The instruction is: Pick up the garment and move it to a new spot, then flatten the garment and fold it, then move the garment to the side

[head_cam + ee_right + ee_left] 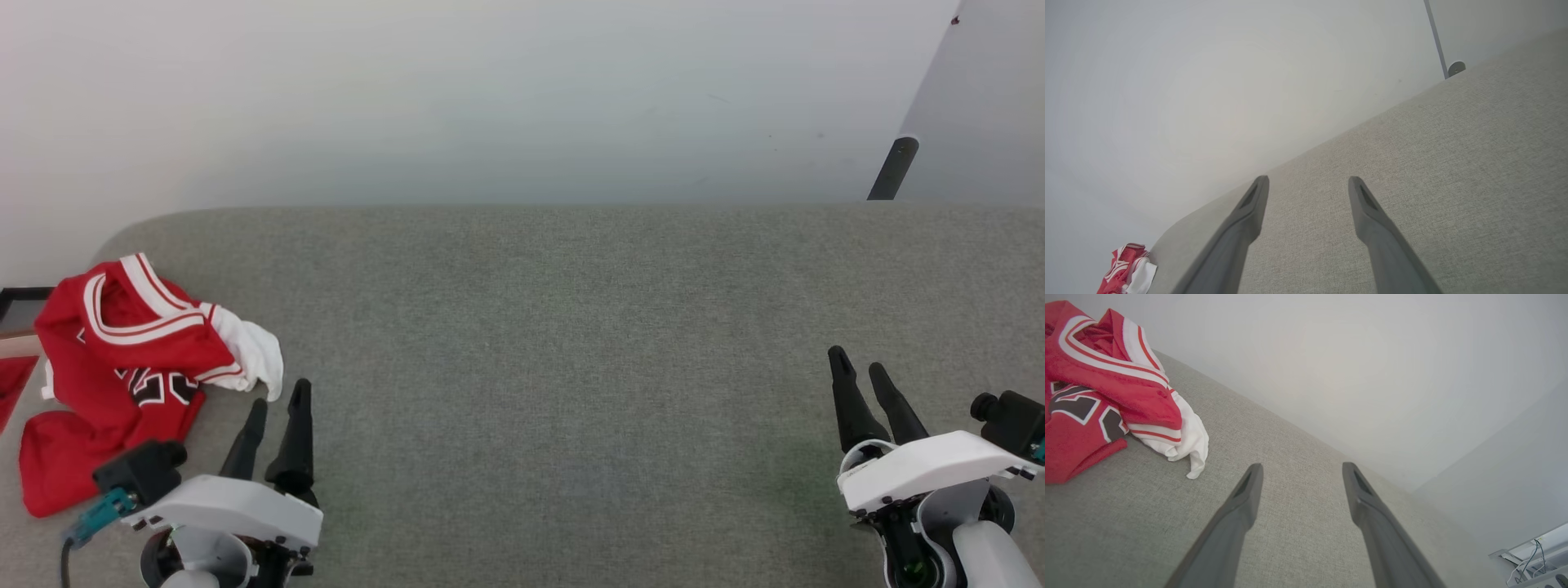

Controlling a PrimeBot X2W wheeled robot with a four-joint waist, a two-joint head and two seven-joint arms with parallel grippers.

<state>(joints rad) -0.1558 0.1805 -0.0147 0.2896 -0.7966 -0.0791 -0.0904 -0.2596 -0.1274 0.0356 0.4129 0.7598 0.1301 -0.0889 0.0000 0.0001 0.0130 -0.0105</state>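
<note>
Lying crumpled at the far left of the grey fabric surface (571, 367), the red white-sleeved jersey shirt (122, 367) awaits pick-up, I judge. My left gripper (280, 394), fingers apart and empty, sits just beside it; next it must reach over and clamp cloth. My right gripper (855, 359), far right, is likewise spread.

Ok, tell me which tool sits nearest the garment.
The left tool, just short of the garment by its white sleeve; the right tool sits far across the grey surface.
</note>
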